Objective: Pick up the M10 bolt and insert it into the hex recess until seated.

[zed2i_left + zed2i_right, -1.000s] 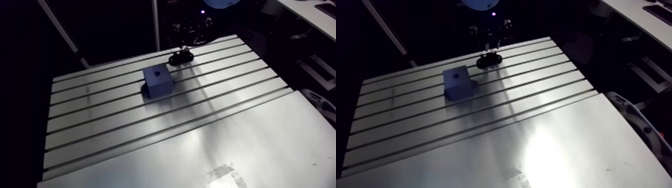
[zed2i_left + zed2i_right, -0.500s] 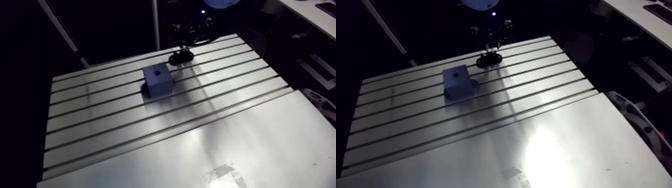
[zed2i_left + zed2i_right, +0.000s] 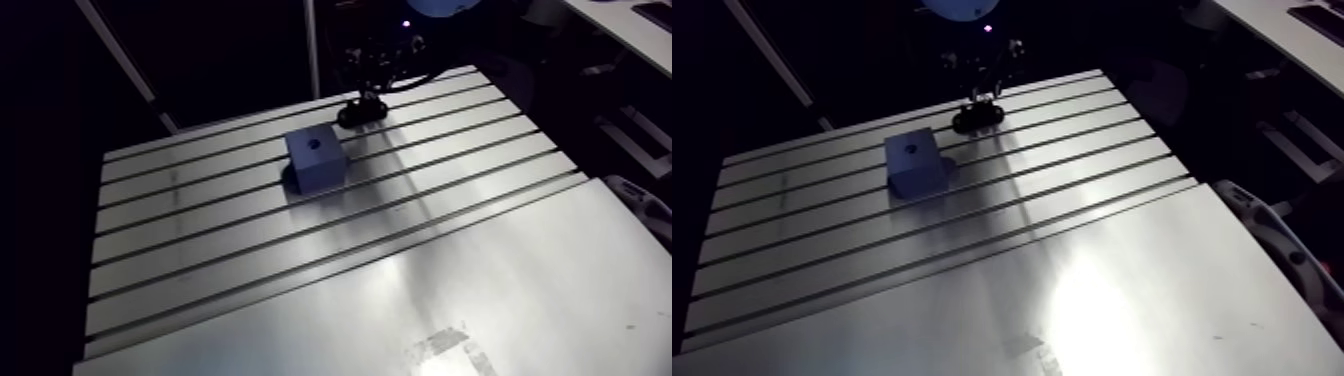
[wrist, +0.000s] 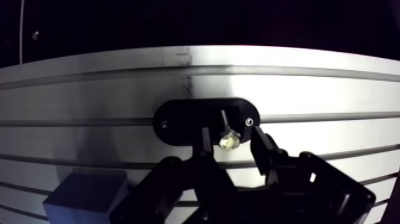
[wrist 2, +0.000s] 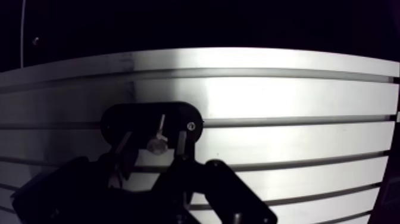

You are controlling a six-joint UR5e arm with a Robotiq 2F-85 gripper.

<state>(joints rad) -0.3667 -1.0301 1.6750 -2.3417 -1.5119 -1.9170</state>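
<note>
Pincer (image 4: 231, 136) status: my fingers (image 4: 206, 146) were spread either side of the M10 bolt (image 4: 227, 142) standing in the black holder (image 4: 178, 119).

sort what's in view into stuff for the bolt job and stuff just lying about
For the job: bolt, between the fingers of the open gripper; blue block with its hole.
Just there: black plate under the bolt; slotted table.

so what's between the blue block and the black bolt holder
Just a stretch of bare table. The arm view shows nothing lying between the blue block and the black holder.
</note>
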